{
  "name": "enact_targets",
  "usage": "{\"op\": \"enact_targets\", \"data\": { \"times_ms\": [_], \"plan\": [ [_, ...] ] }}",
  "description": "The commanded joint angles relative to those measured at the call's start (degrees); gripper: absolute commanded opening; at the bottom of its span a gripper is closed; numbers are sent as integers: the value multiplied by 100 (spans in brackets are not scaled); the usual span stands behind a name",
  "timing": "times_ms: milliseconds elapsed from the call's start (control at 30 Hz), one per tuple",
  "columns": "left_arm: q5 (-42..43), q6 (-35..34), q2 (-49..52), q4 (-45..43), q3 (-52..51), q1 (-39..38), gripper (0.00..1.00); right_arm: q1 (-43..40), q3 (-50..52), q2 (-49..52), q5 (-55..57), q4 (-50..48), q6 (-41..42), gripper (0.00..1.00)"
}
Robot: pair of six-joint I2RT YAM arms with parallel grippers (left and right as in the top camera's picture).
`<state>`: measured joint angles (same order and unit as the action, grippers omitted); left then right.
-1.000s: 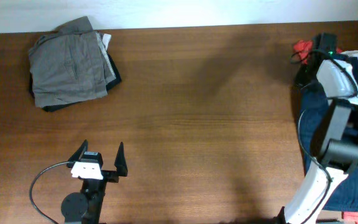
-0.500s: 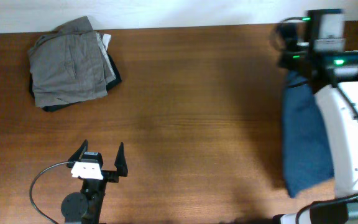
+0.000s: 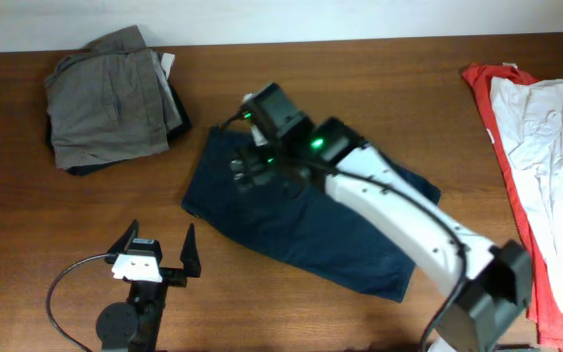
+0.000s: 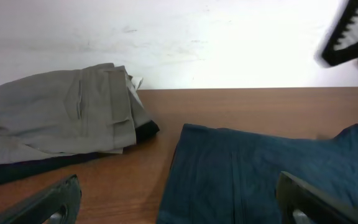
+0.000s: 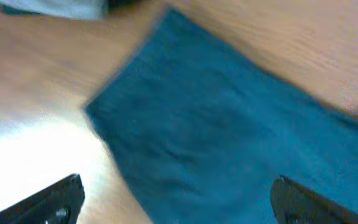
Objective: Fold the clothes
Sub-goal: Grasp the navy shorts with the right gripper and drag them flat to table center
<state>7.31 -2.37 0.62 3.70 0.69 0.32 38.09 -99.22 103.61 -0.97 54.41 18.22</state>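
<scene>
Out stretches the right arm [image 3: 399, 210], right pincer [image 3: 250, 168] spread wide over one blue garment [image 3: 311, 235]. The left pincer [image 3: 159, 246] gapes too.

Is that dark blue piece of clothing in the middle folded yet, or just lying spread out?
Spread out. The blue garment lies flat and rumpled on the table, unlike the folded grey pile near the far corner.

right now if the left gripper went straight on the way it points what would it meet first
Likely the edge of the folded grey clothes, or the wall beyond if it passes over them; the blue garment lies lower, off to the right. Depth unclear.
</scene>
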Motion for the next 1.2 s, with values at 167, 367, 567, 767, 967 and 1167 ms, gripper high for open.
{"op": "enact_targets", "data": {
  "times_ms": [167, 367, 567, 767, 967, 1167],
  "plan": [
    [83, 107, -28, 22, -17, -31, 99, -2763, 57, -247, 643, 2590, 273, 99],
    [83, 107, -28, 22, -17, -31, 99, -4481, 1510, -236, 363, 1989, 435, 99],
    [83, 107, -28, 22, -17, -31, 99, -4400, 3567, -225, -442, -46, 439, 99],
    [83, 107, -28, 22, -17, -31, 99, -4404, 4315, -219, -505, -820, 481, 86],
    [83, 109, -28, 22, -17, -31, 99, -4406, 4704, -219, -507, -1628, 483, 15],
    [83, 107, -28, 22, -17, -31, 99, -4417, 4483, -219, -417, -2736, 291, 4]
  ]
}}
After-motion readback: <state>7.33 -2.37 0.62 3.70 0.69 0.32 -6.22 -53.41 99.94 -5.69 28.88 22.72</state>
